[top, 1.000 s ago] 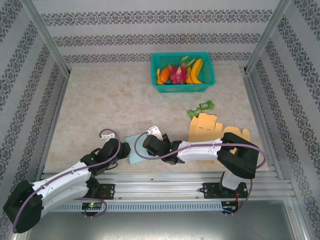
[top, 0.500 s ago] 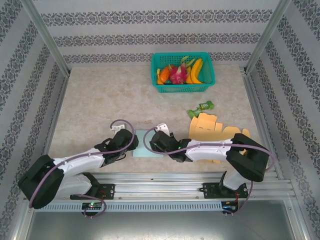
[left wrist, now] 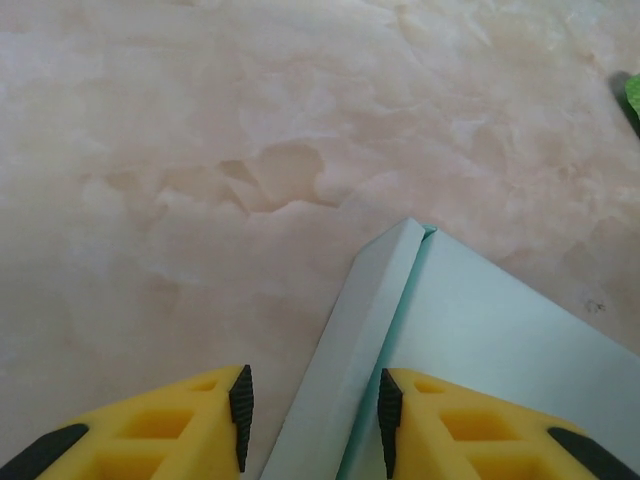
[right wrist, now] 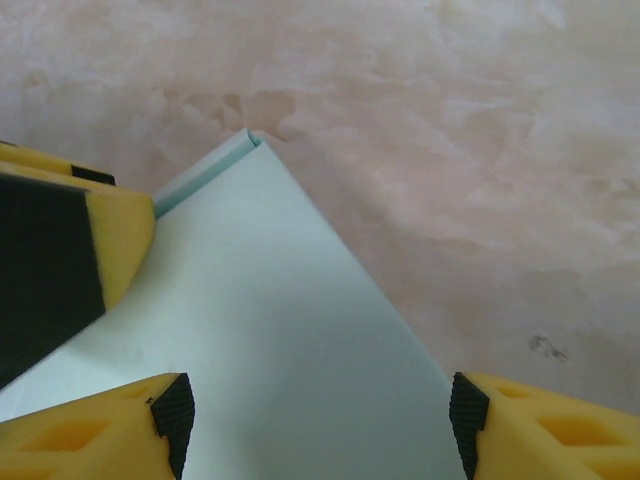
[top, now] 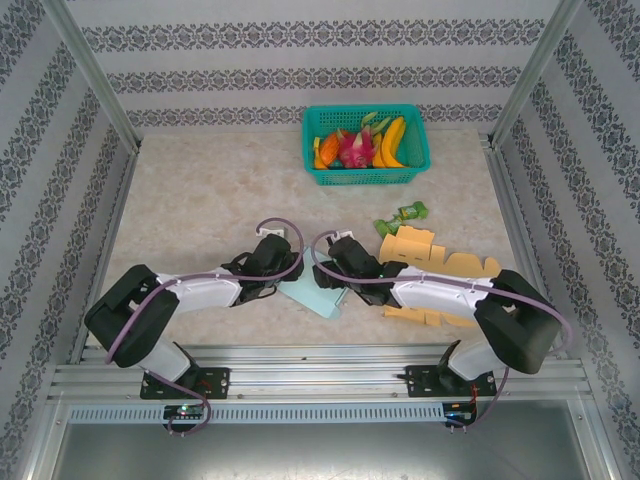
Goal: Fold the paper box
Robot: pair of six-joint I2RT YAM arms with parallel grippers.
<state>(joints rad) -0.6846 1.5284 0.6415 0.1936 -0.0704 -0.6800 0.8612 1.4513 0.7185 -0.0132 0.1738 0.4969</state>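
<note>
Mint-green paper box (top: 312, 297) is lying flat on the marble table (top: 190, 200), about the middle of the front part. I've got both grippers on it, one from each side.

My left gripper (left wrist: 310, 405) is only part-way apart and sits astride the raised flap (left wrist: 350, 320) along the box's edge. One pad (left wrist: 388, 420) looks to be right against the fold. On the other side a strip of bare marble shows between the flap and the pad, so it's not clamped.

My right gripper (right wrist: 318, 415) has its jaws wide apart with the box's flat panel between them. The panel's edge runs right up to one pad (right wrist: 463, 405), but honestly I can't tell if it's touching. From that wrist I can see a left finger just beside the box's far corner.

Room-wise:
- The front rail (top: 320, 355) is near the box on my side.
- The tan cardboard (top: 425, 250) lies close on the right, partly under my right arm, with a green wrapper (top: 402, 214) just beyond it.
- The fruit basket (top: 365, 177) is well apart at the back.
- The left and the middle of the table are open marble.
</note>
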